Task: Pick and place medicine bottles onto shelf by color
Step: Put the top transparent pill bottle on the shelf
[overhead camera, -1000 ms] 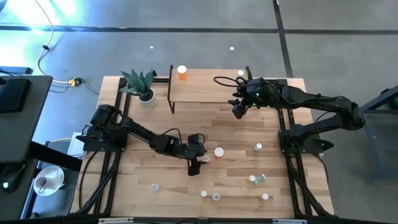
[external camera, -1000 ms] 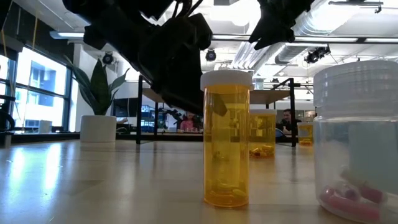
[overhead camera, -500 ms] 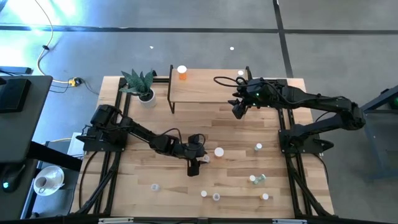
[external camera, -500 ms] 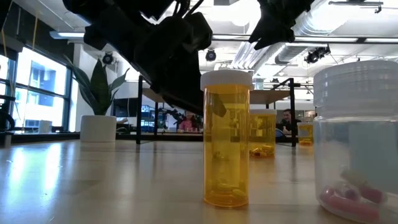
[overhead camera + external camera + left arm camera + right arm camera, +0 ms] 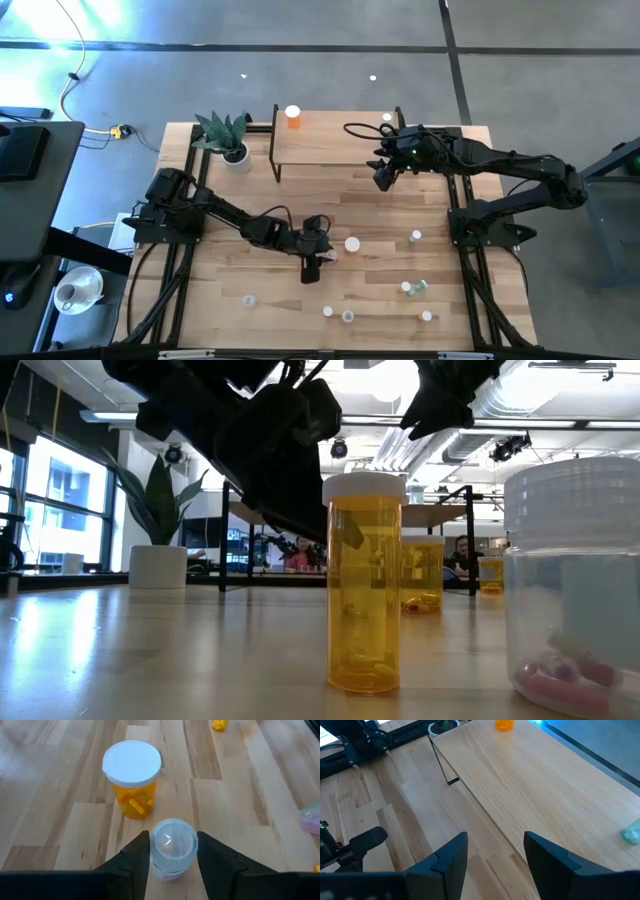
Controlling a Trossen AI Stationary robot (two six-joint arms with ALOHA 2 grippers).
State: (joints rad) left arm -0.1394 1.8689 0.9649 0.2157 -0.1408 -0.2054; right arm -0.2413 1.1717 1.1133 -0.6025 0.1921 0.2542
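My left gripper (image 5: 172, 857) is low over the middle of the table, and its two fingers press on either side of a small clear medicine bottle (image 5: 172, 839) standing upright there. In the high view, this left gripper (image 5: 318, 262) and the clear bottle (image 5: 327, 256) sit just left of an orange bottle (image 5: 352, 243) with a white cap. The shelf (image 5: 335, 145) stands at the back, with an orange bottle (image 5: 292, 116) at its left end and a pale bottle (image 5: 387, 118) at its right. My right gripper (image 5: 383, 178) hovers open by the shelf's front right edge, holding nothing.
A potted plant (image 5: 228, 135) stands left of the shelf. Several small bottles are scattered near the table's front, among them a white one (image 5: 415, 236), a pale green one (image 5: 424, 287) and a capped one (image 5: 347, 317). In the low view a tall orange bottle (image 5: 365, 585) stands close.
The left gripper's fingers have drawn in around the small clear bottle. Neither arm has otherwise shifted, and no bottle has moved.
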